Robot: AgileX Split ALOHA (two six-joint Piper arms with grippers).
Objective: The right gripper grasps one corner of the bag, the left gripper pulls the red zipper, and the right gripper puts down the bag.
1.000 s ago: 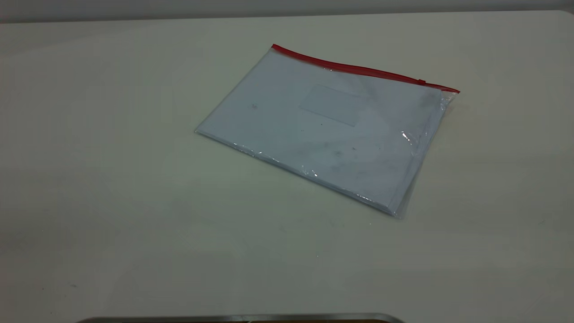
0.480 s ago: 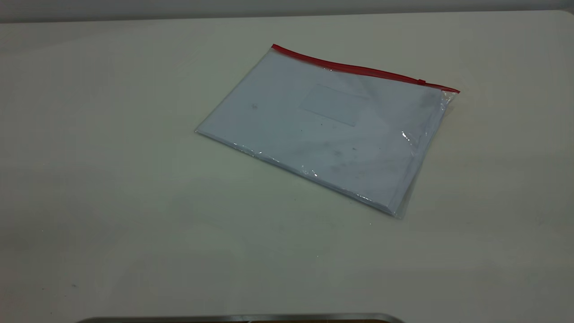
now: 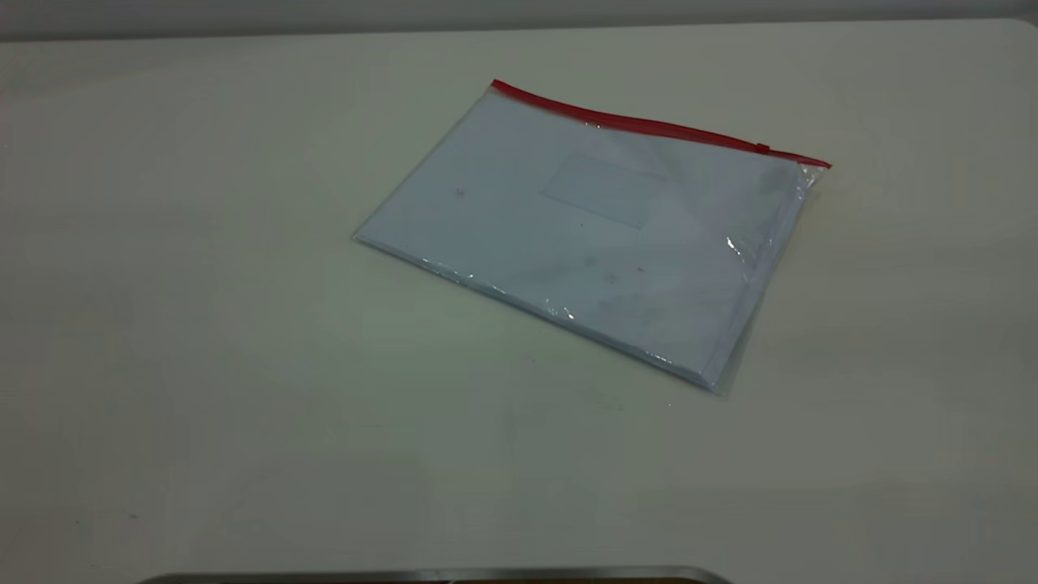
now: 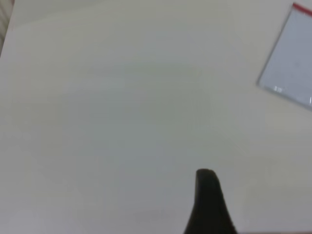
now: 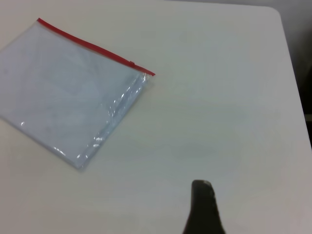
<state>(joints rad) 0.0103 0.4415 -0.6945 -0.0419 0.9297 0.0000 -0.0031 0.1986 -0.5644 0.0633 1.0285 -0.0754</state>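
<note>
the bag (image 3: pixel 592 235) lies flat on the pale worktop (image 3: pixel 203 324), a little right of centre in the exterior view, with the red zipper (image 3: pixel 649 124) along its far edge and the slider tab (image 3: pixel 762 148) near the right-hand corner (image 3: pixel 823 165). the left gripper (image 4: pixel 208 204) and the right gripper (image 5: pixel 204 207) each hang over bare worktop, well apart from the bag; i cannot tell how either one's jaws stand.

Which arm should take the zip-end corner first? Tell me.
Right, probably. In its wrist view the right gripper faces most of the bag, with the corner nearest the slider closest. The left gripper sees only the bag's left end.
</note>
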